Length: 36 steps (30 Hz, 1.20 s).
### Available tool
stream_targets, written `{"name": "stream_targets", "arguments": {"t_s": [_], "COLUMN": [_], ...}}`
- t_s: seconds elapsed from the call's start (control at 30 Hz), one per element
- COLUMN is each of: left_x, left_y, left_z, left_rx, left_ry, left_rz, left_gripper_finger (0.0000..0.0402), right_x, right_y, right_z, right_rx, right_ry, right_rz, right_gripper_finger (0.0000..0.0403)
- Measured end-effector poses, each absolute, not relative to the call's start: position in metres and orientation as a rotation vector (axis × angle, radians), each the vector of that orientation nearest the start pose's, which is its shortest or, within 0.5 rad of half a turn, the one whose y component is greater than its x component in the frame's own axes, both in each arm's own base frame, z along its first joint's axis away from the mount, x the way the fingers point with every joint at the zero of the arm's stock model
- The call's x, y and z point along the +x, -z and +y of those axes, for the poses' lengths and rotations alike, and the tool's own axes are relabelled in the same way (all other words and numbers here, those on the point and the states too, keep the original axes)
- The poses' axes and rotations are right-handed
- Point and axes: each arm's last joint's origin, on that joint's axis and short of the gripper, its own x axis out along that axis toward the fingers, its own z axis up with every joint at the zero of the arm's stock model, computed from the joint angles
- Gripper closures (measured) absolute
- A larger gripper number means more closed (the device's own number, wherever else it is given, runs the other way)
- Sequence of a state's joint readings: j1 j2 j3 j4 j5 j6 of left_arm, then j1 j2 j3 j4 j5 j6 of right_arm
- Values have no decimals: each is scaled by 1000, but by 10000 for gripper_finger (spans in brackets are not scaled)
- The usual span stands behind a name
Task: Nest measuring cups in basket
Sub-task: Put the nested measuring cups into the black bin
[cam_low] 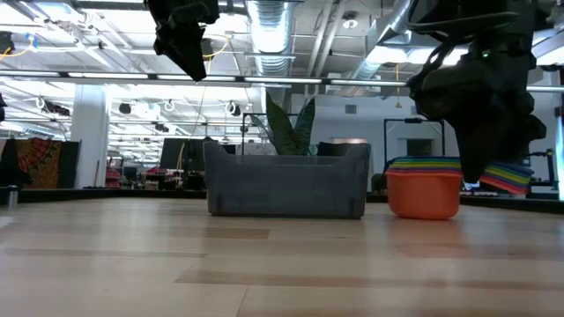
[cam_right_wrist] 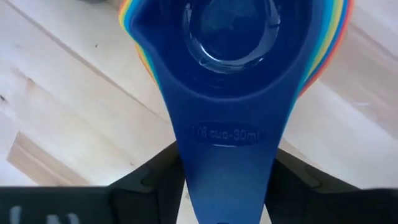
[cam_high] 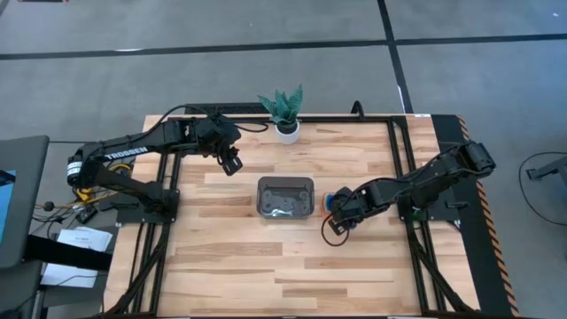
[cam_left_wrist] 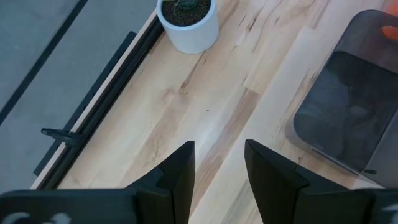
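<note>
The measuring cups [cam_high: 334,201] stand nested in one stack on the table, just right of the basket. In the low view the stack [cam_low: 424,188] rests on its orange bottom cup, rainbow rims above. The right wrist view looks down into the dark blue top cup [cam_right_wrist: 230,37]. The dark grey plastic basket [cam_high: 285,197] sits mid-table and also shows in the low view [cam_low: 286,180]. My right gripper [cam_high: 342,218] is low at the stack's handles, half open around them. My left gripper [cam_high: 232,164] hangs open above the table, left of the plant and behind the basket. My right gripper [cam_right_wrist: 227,180] has the stacked handles between its two fingers, the dark blue top handle [cam_right_wrist: 227,152] showing on top. The fingers point almost straight down, one on each side of the handles. The stack stands upright with its orange bottom cup [cam_low: 423,198] on the table.
A white-potted plant [cam_high: 285,115] stands at the far edge behind the basket, also seen in the left wrist view [cam_left_wrist: 188,25]. Black frame rails run along the table's left, right and far sides. Bare wood lies toward the near edge.
</note>
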State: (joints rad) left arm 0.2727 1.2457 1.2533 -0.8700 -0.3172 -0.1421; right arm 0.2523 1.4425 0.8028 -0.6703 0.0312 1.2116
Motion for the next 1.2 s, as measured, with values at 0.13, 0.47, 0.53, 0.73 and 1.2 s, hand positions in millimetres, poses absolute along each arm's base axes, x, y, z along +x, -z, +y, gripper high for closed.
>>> {"name": "stream_targets", "arguments": {"t_s": [0.13,0.47,0.53,0.73,1.2], "left_x": [231,231,231,231,231], "left_y": [-343,-343,-343,-343,-343], "left_z": [74,74,74,74,74], "left_rx": [-111,-107,-105,-104,-105], "left_ry": [-614,-612,-611,-612,-611], "left_rz": [833,834,835,835,837], "left_gripper_finger": [272,272,272,272,272], "right_x": [236,235,236,234,233], "right_y": [-174,-173,-173,-172,-172], "right_z": [59,58,58,58,57], "right_rx": [829,812,810,799,782], "right_ry": [626,645,647,660,664], "right_rz": [1203,1191,1195,1205,1207], "right_gripper_finger": [175,150,155,191,220]}}
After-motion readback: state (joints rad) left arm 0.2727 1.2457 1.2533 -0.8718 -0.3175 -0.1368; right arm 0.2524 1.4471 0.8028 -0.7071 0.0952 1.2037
